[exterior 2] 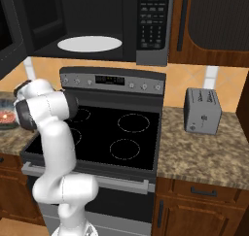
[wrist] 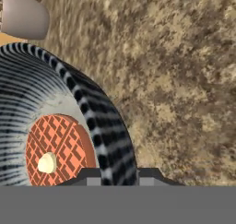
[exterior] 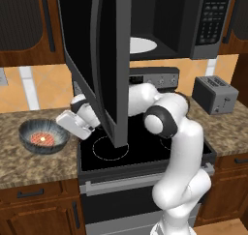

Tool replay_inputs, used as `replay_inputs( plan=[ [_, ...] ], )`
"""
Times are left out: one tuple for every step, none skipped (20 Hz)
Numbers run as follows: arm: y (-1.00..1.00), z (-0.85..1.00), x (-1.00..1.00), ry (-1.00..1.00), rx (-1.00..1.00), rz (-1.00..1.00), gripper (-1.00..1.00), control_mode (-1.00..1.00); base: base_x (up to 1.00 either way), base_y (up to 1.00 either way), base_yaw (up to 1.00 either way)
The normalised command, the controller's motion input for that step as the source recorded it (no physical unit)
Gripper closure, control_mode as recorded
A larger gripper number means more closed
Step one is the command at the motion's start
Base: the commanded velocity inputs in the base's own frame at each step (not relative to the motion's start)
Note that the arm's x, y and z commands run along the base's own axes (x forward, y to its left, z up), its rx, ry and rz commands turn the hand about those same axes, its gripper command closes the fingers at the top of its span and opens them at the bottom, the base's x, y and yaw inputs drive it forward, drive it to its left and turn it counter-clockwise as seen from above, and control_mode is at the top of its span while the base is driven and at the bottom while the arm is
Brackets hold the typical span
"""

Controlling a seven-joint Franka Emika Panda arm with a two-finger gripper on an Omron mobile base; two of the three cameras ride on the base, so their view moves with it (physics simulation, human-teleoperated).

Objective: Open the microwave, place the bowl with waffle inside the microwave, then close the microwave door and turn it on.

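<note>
The microwave (exterior: 193, 16) hangs above the stove, and the microwave door (exterior: 106, 60) is swung wide open toward the left. Its white turntable (exterior 2: 90, 43) shows inside. The dark streaked bowl (exterior: 43, 136) sits on the counter left of the stove with the reddish waffle (exterior: 42, 138) in it. My gripper (exterior: 64, 127) reaches down to the bowl's right side. In the hand view the bowl's rim (wrist: 106, 126) runs between the two tips of the gripper (wrist: 118, 177), which is shut on it beside the waffle (wrist: 60, 149).
The black stove (exterior 2: 116, 133) lies under the microwave, and the open door hangs low over its left burners. A silver toaster (exterior: 214, 95) stands on the right counter. Speckled brown counter (wrist: 184, 80) surrounds the bowl. A pale rounded object (wrist: 23, 15) sits beyond it.
</note>
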Motion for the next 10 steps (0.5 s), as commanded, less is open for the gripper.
replay_inputs(
  plan=[
    [-0.78,0.6,-0.45,-0.21,0.0,-0.11,1.0,-1.0,0.0,0.0,0.0],
    [-0.89,0.39,-0.36,-0.15,-0.02,-0.12,1.0,-1.0,0.0,0.0,0.0],
    [-1.0,0.21,-0.34,-0.11,-0.03,-0.15,1.0,-1.0,0.0,0.0,0.0],
    [-1.0,0.23,-0.34,-0.09,-0.04,-0.16,1.0,-1.0,0.0,0.0,0.0],
    [-1.0,0.18,-0.26,-0.03,-0.05,-0.17,1.0,-1.0,0.0,0.0,0.0],
    [-1.0,0.17,-0.25,-0.03,-0.05,-0.18,1.0,-1.0,0.0,0.0,0.0],
    [-1.0,0.21,-0.24,-0.02,-0.05,-0.2,1.0,-1.0,0.0,0.0,0.0],
    [-1.0,0.24,-0.24,-0.02,-0.05,-0.2,1.0,-1.0,0.0,0.0,0.0],
    [-1.0,0.42,-0.23,-0.01,-0.04,-0.21,1.0,-1.0,0.0,0.0,0.0],
    [-1.0,0.49,-0.22,0.0,-0.03,-0.21,1.0,-1.0,0.0,0.0,0.0]
  ],
)
